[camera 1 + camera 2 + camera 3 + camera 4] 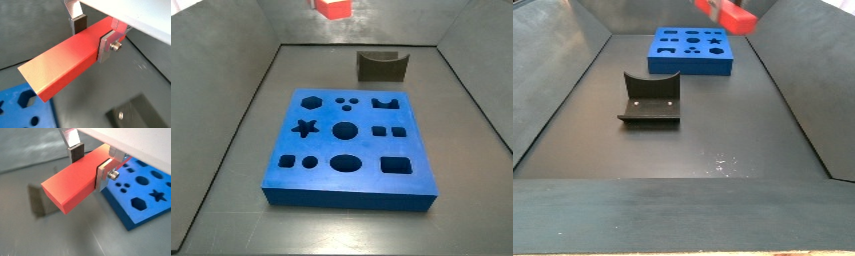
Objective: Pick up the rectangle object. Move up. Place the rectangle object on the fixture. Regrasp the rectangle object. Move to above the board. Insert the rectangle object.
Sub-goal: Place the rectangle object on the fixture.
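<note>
In both wrist views my gripper [92, 37] [90, 165] is shut on the rectangle object [60, 70] [70, 185], a red-orange block with a paler end face. The silver fingers clamp its long sides near the middle, and both ends jut out. The block hangs high above the tray floor, and both side views show it at the upper edge [331, 8] [734, 15]. The blue board [345, 145] [694, 50] with its shaped cutouts lies flat on the floor. The dark fixture [381, 66] [651, 100] stands apart from the board, with nothing on it.
Grey tray walls [245, 110] [800, 110] slope up around the floor. In the wrist views a corner of the board [23, 107] [140, 193] and the fixture [137, 117] [37, 203] lie far below the held block.
</note>
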